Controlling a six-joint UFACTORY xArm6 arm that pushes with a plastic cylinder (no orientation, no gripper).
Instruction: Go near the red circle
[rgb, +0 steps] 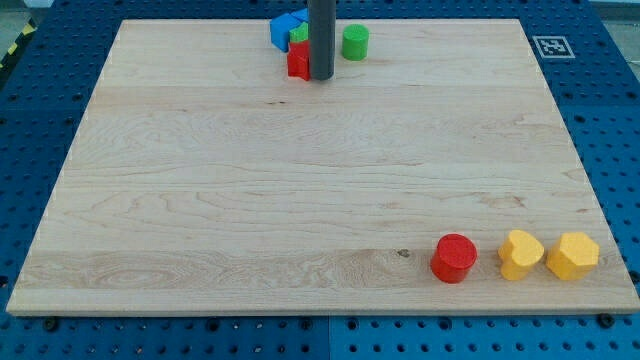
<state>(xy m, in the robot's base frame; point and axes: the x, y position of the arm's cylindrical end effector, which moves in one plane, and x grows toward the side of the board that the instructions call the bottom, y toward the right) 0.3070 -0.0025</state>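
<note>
My tip (321, 77) at view's top, far from red circle (454, 258).
Camera view: tip touches a red block (297, 61) w/ blue block (286, 29) & green bit (299, 33) behind; green cylinder (355, 42) just right. Red circle near bottom right, beside two yellow blocks (521, 254) (572, 255), on wooden board (250, 180). No jaws, just a rod.
</note>
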